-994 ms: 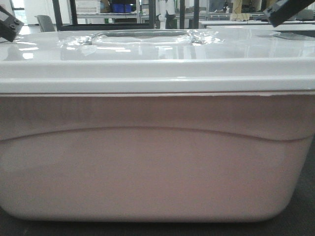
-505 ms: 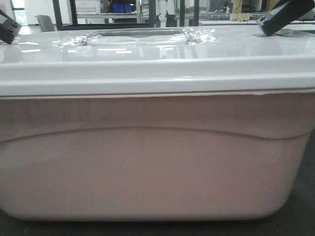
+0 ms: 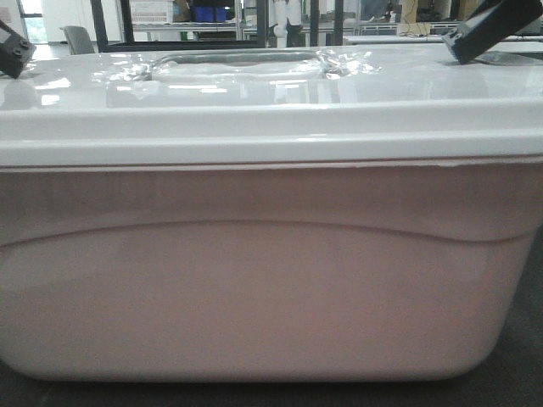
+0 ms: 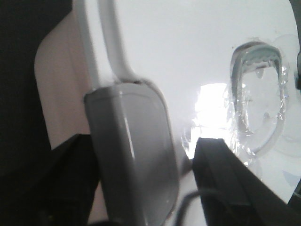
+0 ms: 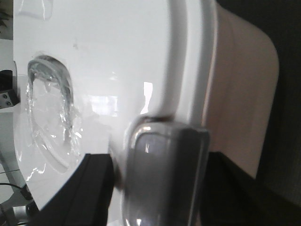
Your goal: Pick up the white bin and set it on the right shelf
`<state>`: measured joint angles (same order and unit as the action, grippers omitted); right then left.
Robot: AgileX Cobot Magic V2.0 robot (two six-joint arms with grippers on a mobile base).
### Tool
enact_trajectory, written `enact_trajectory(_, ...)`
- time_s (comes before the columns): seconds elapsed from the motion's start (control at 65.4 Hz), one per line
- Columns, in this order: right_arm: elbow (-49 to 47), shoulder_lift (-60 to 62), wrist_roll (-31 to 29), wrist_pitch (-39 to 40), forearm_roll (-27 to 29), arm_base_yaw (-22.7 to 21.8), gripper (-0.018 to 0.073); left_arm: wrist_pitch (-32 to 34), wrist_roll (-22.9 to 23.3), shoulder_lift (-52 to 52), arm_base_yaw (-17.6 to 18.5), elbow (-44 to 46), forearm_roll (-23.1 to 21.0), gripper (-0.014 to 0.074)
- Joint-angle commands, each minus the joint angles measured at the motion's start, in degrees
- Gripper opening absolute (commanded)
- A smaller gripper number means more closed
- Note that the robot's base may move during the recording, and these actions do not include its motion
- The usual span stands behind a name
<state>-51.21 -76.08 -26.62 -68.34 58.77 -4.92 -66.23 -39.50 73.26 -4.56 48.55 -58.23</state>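
Note:
The white bin (image 3: 271,280) fills the front view: pinkish tub with a curved ridge, glossy white lid and recessed handle (image 3: 237,61). It stands on a dark surface. My left gripper (image 3: 10,51) is at the lid's left end and my right gripper (image 3: 484,30) at its right end. In the left wrist view the left gripper (image 4: 141,141) straddles the lid's grey end latch (image 4: 131,155), open, with a gap at one finger. In the right wrist view the right gripper (image 5: 155,157) straddles the other grey latch (image 5: 164,179), fingers close beside it. The right shelf is out of view.
Behind the bin stand black-framed racks (image 3: 254,21) with blue crates (image 3: 208,13), a grey chair (image 3: 78,38) at the left and white tables (image 3: 399,38) at the right. The dark surface (image 3: 526,373) shows at the bin's lower right.
Both grippers have come down at the ends of the lid, the right one inward and the left one only slightly and a little outward; the right one dropped most. The bin has stayed in place.

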Motion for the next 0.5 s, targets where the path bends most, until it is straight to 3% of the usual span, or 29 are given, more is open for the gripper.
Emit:
enact_trajectory(0.0, -1.4, 1.2, -0.8, -4.9, 5.1, 0.0, 0.0435, -1.0, 0.0, -1.6, 0.5, 1.5, -4.7, 0.0250)
enact_trajectory(0.352, -1.4, 1.2, -1.1, -4.9, 5.1, 0.0, 0.0435, -1.0, 0.0, -1.6, 0.5, 1.5, -4.7, 0.0242)
enact_trajectory(0.489, -1.4, 1.2, -4.2, -5.0, 5.2, 0.0, 0.0435, -1.1, 0.0, -1.6, 0.5, 1.5, -4.7, 0.0242)
